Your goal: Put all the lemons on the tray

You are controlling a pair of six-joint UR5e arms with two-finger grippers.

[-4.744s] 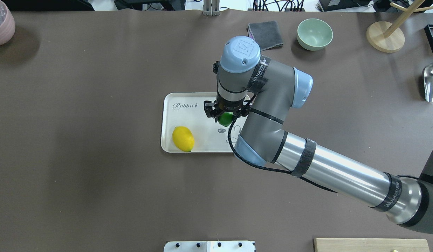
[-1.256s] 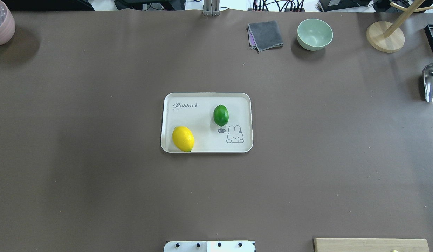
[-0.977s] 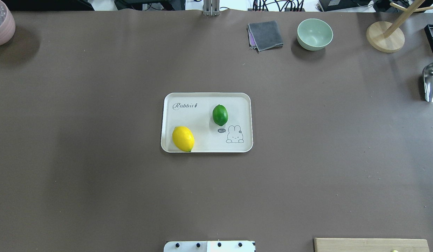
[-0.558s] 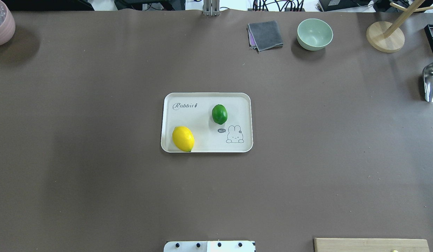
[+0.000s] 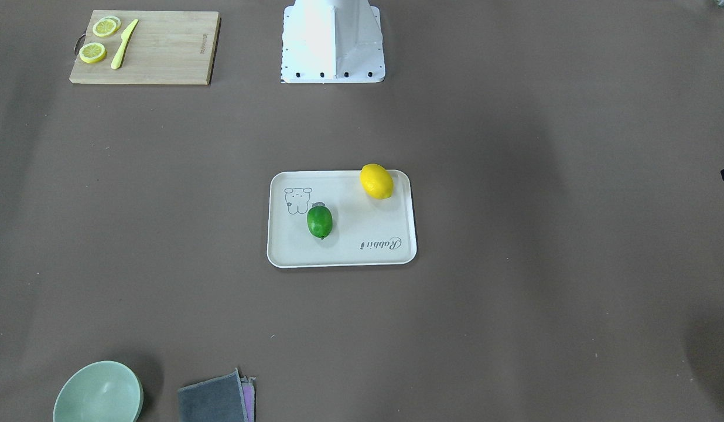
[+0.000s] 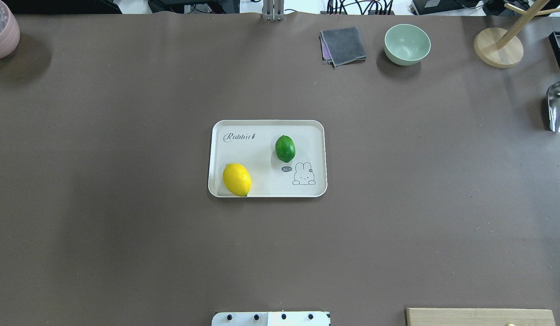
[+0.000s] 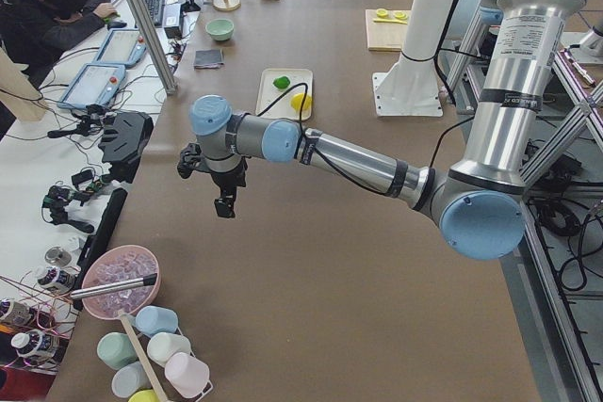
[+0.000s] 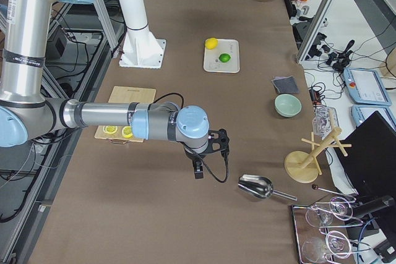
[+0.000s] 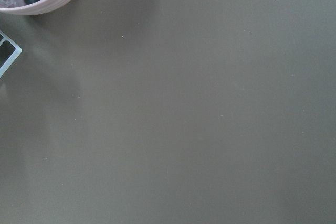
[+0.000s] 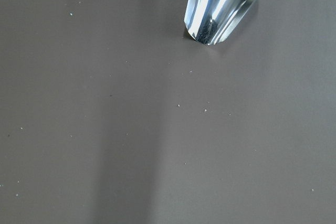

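Observation:
The yellow lemon lies in the near-left corner of the off-white tray. The green lemon lies near the tray's middle, beside the rabbit drawing. Both also show in the front view, yellow lemon and green lemon. No gripper is near the tray. My left gripper hangs over bare table near the pink bowl. My right gripper hangs over bare table near the metal scoop. Both show only in the side views, and both are open.
A cutting board with lemon slices and a knife sits by the robot base. A green bowl, grey cloth, wooden stand, metal scoop and pink bowl line the table's far side and ends.
The right arm, which held the green lemon over the tray, has let it go and left the overhead view. The green lemon has rocked slightly on the tray since.

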